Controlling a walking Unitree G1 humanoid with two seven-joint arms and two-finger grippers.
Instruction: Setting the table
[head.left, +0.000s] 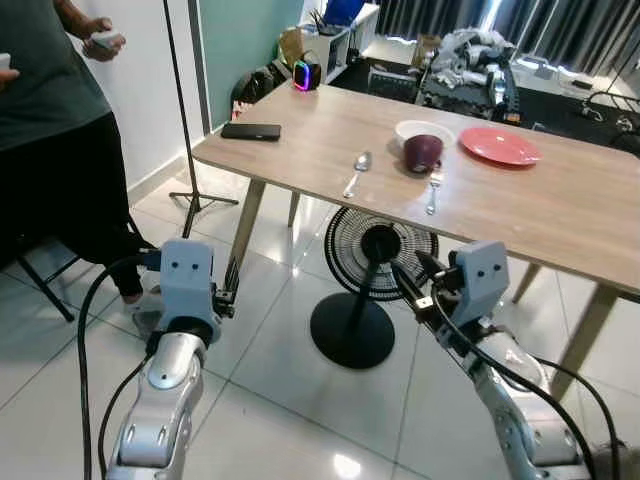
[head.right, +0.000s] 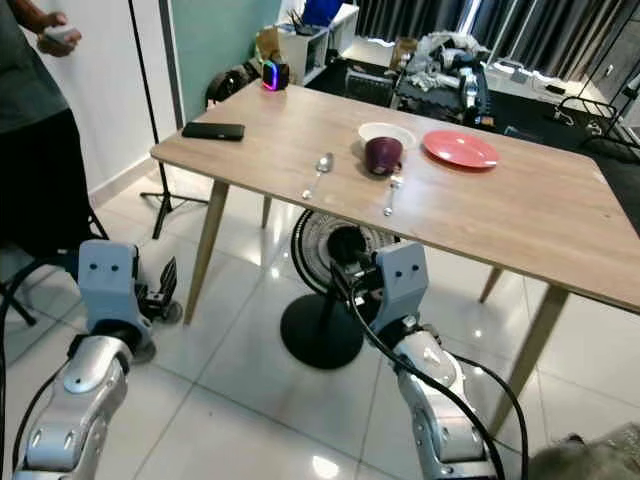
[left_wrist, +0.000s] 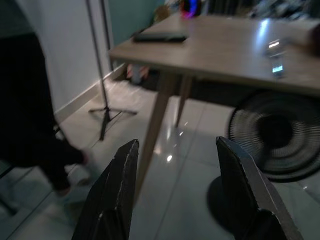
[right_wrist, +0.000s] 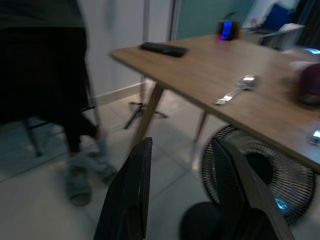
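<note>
On the light wooden table (head.left: 560, 215) I see a silver spoon (head.left: 357, 171) and silver fork (head.left: 433, 189), long axes running near-to-far, bowl and tines at the far ends. Between them, further back, a dark purple mug (head.left: 423, 152) stands before a white bowl (head.left: 424, 130); contents not visible. Red plate (head.left: 499, 146) lies right of these. Left gripper (left_wrist: 177, 192) and right gripper (right_wrist: 187, 187) are held above table height, fingers spread, holding nothing.

Bare near-right top of the light wooden table (head.left: 560, 215); a black pedestal fan (head.left: 365, 290) stands beneath its near edge.
</note>
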